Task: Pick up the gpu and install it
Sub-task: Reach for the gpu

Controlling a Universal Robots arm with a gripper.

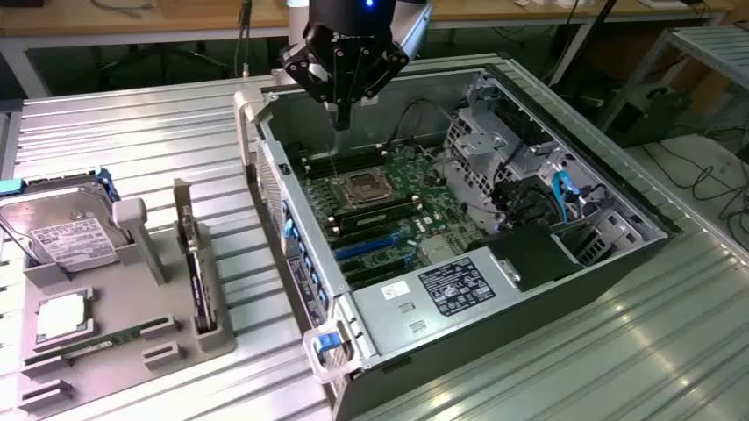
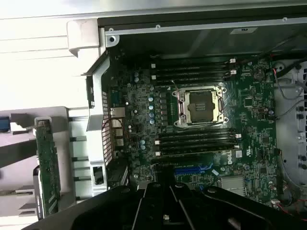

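The gpu (image 1: 199,281) was noted on edge in a slot of the grey holder (image 1: 140,263), presumably to leave its top edge graspable. Right of it, over the open case (image 1: 410,311), the gripper (image 1: 342,118) was closed on nothing.

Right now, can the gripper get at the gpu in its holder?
Probably yes: the gpu stands on edge in the gray holder, nothing over its top. The gripper hangs shut above the open case.
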